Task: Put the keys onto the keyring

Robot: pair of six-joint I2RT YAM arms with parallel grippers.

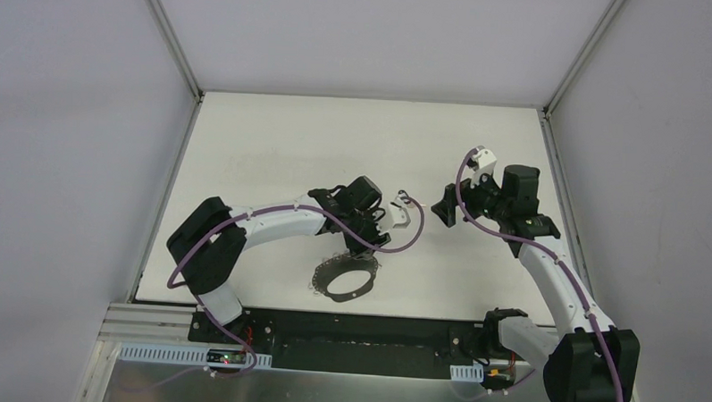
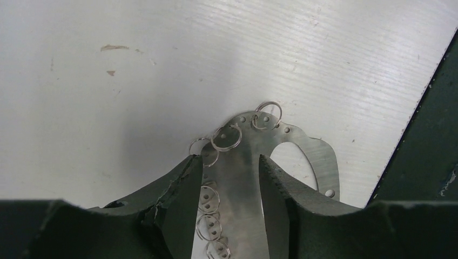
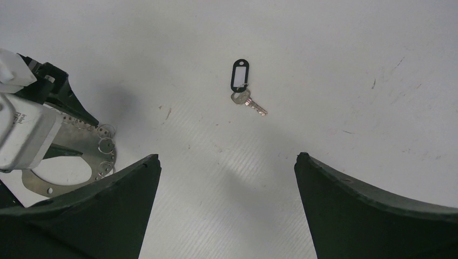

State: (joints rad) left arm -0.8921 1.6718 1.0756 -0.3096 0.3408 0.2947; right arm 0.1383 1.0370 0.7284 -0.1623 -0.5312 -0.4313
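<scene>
So the keyring (image 2: 237, 162) is near the front edge of the table (image 1: 274, 136), about the middle, lying under the left gripper's (image 2: 231, 162) parted fingers, with little rings (image 2: 227, 137) strung along its rim. The key (image 3: 244, 96) lies flat on the table further back and a bit to the right, well apart from the keyring. The right gripper (image 1: 443, 213) hangs just right of the key, fingers spread wide toward it.

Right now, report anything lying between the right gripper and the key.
Nothing visible. Only table surface separates the key from the open right gripper. The keyring, lying under the left gripper, sits off to one side.
</scene>
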